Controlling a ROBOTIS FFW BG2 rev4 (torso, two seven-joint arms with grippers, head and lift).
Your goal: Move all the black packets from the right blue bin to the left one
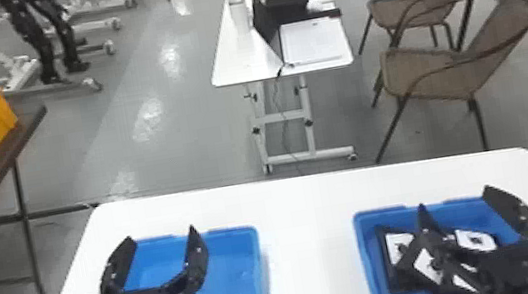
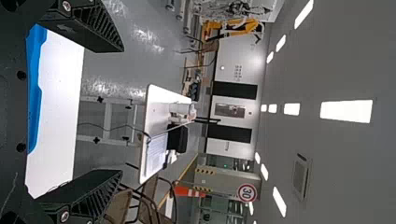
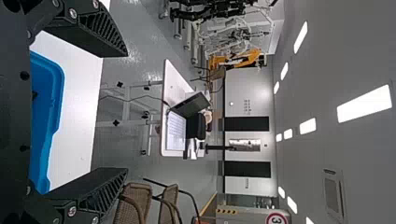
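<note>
At lower right, the black packets lay in the right blue bin, apparently beneath the nearer right gripper, its jaws apart; the left gripper, lower left, gaped too.

The number 30 can be read on a round, red-rimmed sign at a pale pillar in the left wrist view, and its 3 also reads at the right wrist view's edge
</note>
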